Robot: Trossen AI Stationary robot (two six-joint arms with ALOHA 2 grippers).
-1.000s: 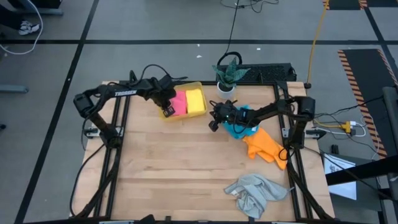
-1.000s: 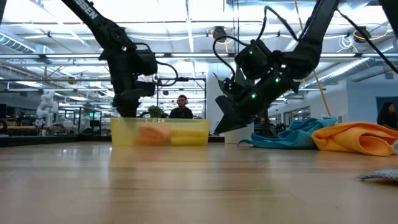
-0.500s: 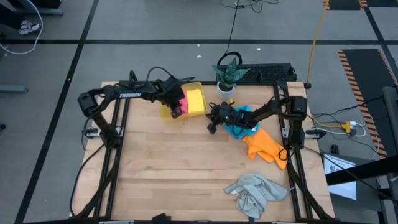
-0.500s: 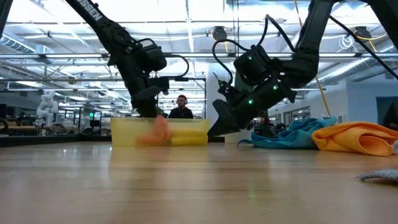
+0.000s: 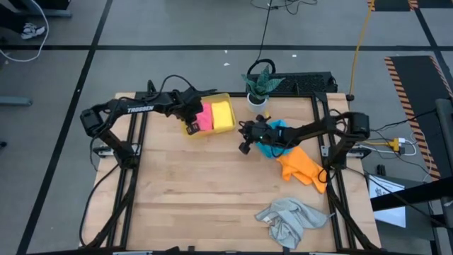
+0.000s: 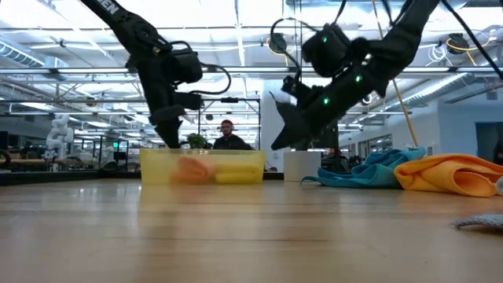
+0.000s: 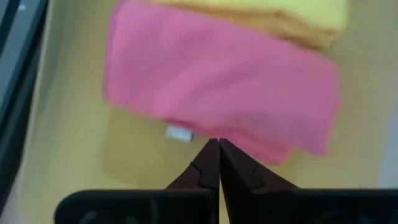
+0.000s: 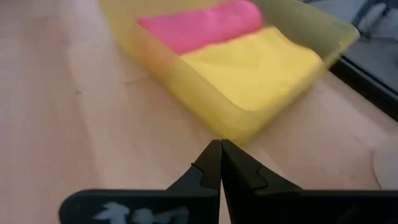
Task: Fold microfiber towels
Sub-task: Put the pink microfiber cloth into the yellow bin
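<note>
Left arm pose: the dark jointed arm reaches from the worktop's (image 5: 212,191) 9 o'clock edge toward 12 o'clock, its wrist bent down over the tray.
Left pincer (image 5: 191,128): fingers pressed together, holding nothing; in the left wrist view the tips (image 7: 218,163) meet just off the pink cloth's edge, above the tray floor.
Right arm pose: stretched from the 3 o'clock edge toward the centre, forearm low over the blue cloth, wrist raised clear of the wood in the low view.
Right pincer (image 5: 245,147): fingers closed tight and empty, aimed toward the tray; in the right wrist view the tips (image 8: 220,163) point at the tray's near corner.
Container: a rigid translucent yellow plastic tray (image 5: 190,132) at about 11 o'clock on the worktop.
Tray contents: a folded pink microfiber cloth (image 5: 204,117) and a folded yellow microfiber cloth (image 5: 223,115), side by side and touching.
Bright blue microfiber cloth (image 5: 272,147): crumpled at about 2 o'clock, under the right arm.
Orange microfiber cloth (image 5: 303,166): bunched at 3 o'clock, touching the blue one.
Light grey microfiber cloth (image 5: 290,219): rumpled near the 5 o'clock corner, well apart from the rest.
Other: a small potted plant in a white pot (image 5: 259,86) at 12 o'clock, just beside the tray.
Beyond the worktop: a person (image 6: 229,138) shows in the low view, behind the tray.
</note>
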